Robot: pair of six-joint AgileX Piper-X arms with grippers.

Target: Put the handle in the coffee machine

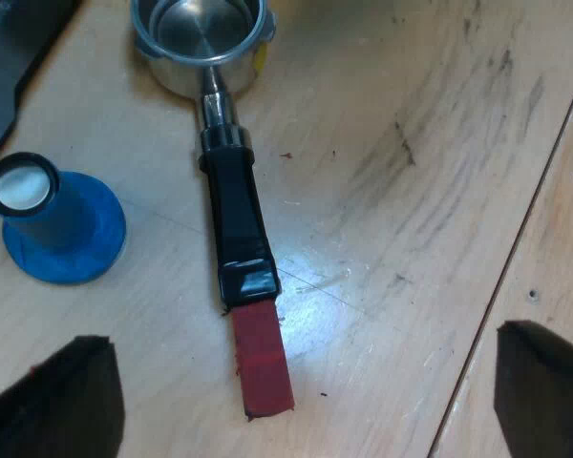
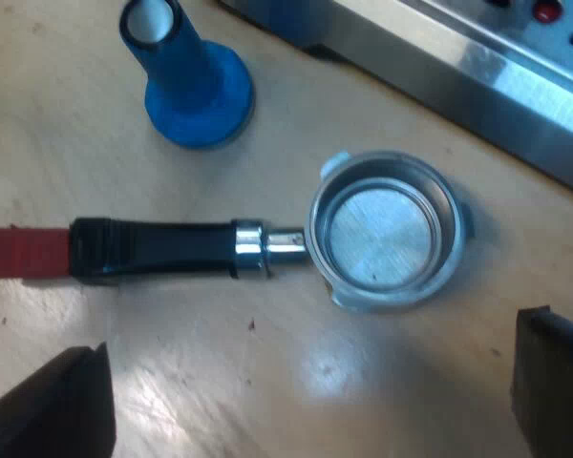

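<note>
Wooden tabletop (image 1: 411,191), metal holder (image 1: 237,219) lying flat, basket (image 2: 382,234) nearest machine (image 2: 458,72), left pincer (image 1: 306,339) and right pincer (image 2: 310,334) released

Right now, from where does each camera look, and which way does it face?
Left wrist view: sits on the left arm, faces down on the wooden table, over the loose holder and the blue tamper; the left gripper shows its two black fingers, open, near the holder's red end.
Right wrist view: sits on the right arm, faces down over the holder's basket, beside the espresso machine; the right gripper is open.
Shared: holder, tamper, table.
</note>
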